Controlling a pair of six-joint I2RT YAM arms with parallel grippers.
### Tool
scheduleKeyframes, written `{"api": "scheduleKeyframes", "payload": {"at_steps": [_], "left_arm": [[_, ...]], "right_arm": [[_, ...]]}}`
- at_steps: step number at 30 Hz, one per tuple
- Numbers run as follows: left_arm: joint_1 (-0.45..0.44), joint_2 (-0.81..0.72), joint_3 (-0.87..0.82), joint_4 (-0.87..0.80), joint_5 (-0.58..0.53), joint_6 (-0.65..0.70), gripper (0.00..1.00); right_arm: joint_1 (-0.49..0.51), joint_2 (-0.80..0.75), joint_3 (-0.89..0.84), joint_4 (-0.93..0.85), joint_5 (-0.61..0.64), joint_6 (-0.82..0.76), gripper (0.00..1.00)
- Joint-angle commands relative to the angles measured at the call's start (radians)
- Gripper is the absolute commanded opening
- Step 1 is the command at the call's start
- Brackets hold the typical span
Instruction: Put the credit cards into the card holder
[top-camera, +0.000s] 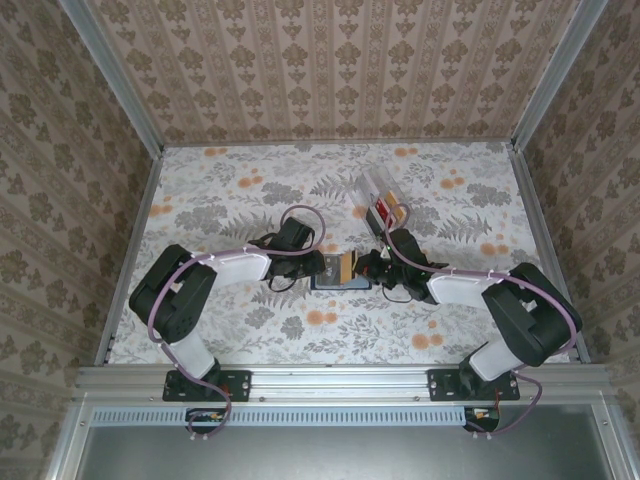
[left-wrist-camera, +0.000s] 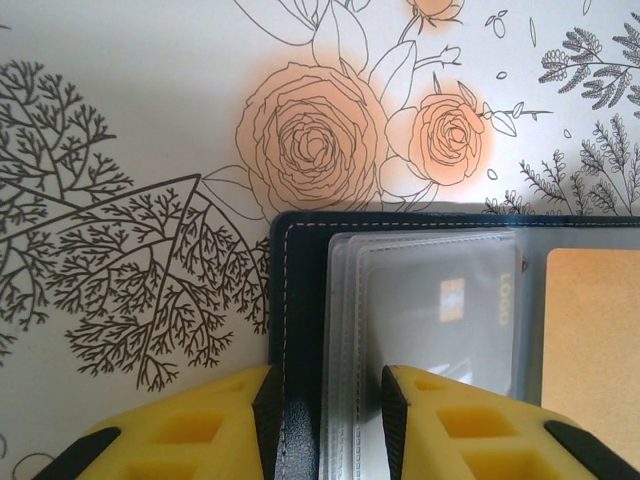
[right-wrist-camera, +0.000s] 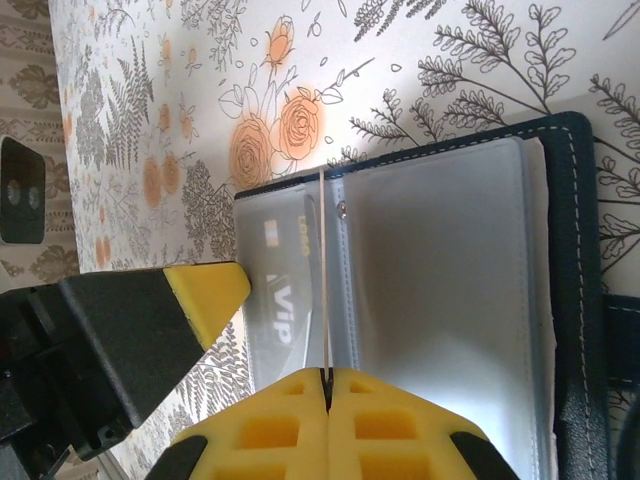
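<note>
My right end effector (right-wrist-camera: 327, 385) is pinched together on the orange-tan card (left-wrist-camera: 592, 330). The card stands on edge straight out from its tips, over the middle of the card holder (left-wrist-camera: 300, 300). The card holder lies open and flat on the flowered worktop (left-wrist-camera: 120, 100), directly ahead of both end effectors.

Just left of the held card, a pale grey card (right-wrist-camera: 275, 290) already sits inside a clear sleeve (left-wrist-camera: 430, 300).

My left end effector (left-wrist-camera: 325, 420) has its fingers part-way apart and is not clamped on anything. They straddle the holder's stitched navy edge. One finger (left-wrist-camera: 440, 420) lies over the clear sleeve, and the other sits just beside the edge, above the worktop. I cannot tell whether they press down.

Out beyond the right end effector, apart from the holder, stands a clear box (top-camera: 383, 195) with more cards in it.
</note>
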Motion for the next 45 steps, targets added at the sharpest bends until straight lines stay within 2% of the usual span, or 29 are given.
{"api": "scheduleKeyframes", "payload": {"at_steps": [1, 8, 19, 29, 45], "left_arm": [[-0.008, 0.025, 0.009, -0.041, 0.008, 0.000, 0.35], [-0.006, 0.028, 0.010, -0.038, 0.011, -0.004, 0.35], [-0.007, 0.027, 0.017, -0.044, 0.011, -0.005, 0.35], [-0.007, 0.027, 0.024, -0.049, 0.013, -0.004, 0.35], [-0.007, 0.025, 0.020, -0.044, 0.015, -0.008, 0.35]], "right_arm": [[0.006, 0.031, 0.008, 0.023, -0.022, 0.011, 0.00], [0.011, 0.065, 0.002, 0.065, -0.039, 0.027, 0.00], [0.011, -0.029, 0.022, -0.026, 0.009, -0.010, 0.00], [0.020, 0.059, 0.019, 0.069, -0.039, 0.022, 0.00], [0.037, 0.138, 0.020, 0.091, -0.066, 0.032, 0.00]]}}
